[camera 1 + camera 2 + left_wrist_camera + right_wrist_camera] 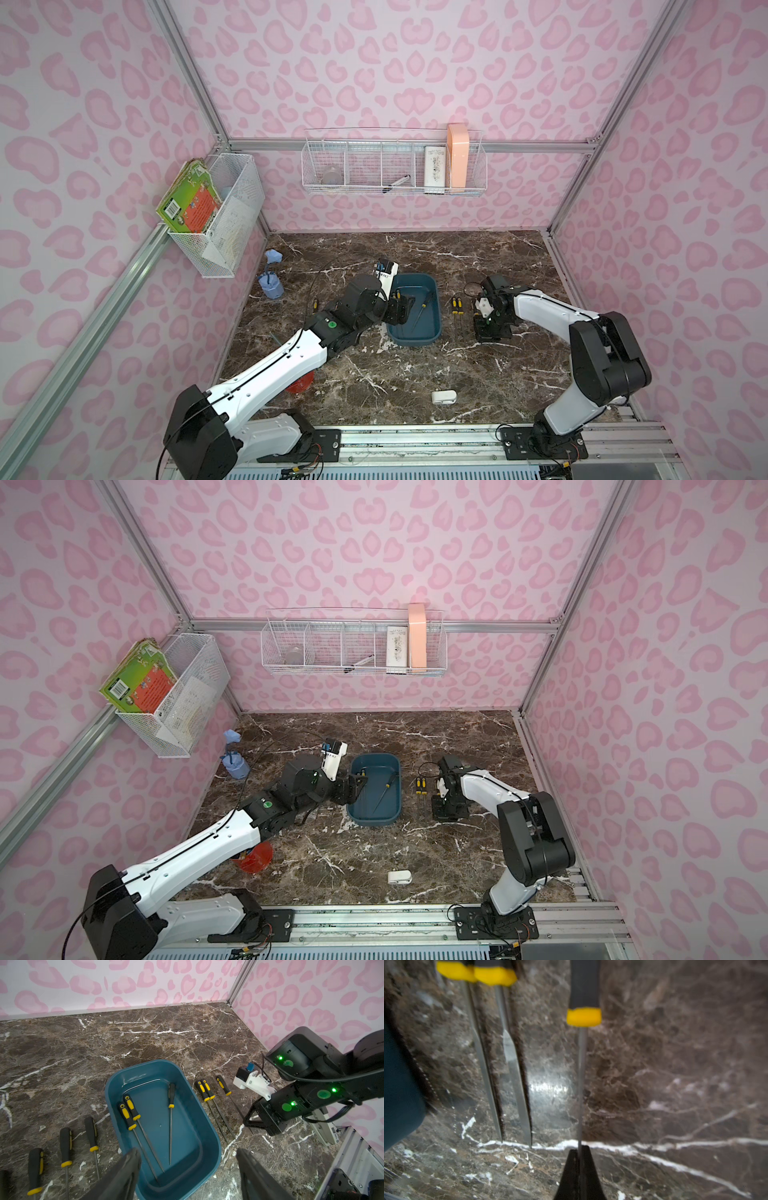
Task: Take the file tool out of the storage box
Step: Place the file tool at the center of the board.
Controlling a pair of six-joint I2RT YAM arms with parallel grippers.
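The teal storage box (432, 330) sits mid-table. In the left wrist view three black-and-yellow file tools lie inside the storage box (209, 1138): a pair (133, 1113) side by side and a single one (171, 1095). My left gripper (188, 1152) hangs open over the box's near end, with nothing between its fingers (131, 1165). My right gripper (580, 1151) is shut on the thin tip of another file tool (584, 997), low over the table right of the box, beside two more files (456, 306).
Several files (66, 1147) lie on the marble left of the box. A red cup (255, 856) stands under the left arm, and a small white object (444, 397) lies near the front. A blue cup (271, 284) stands at the left wall, with wire baskets (392, 166) above.
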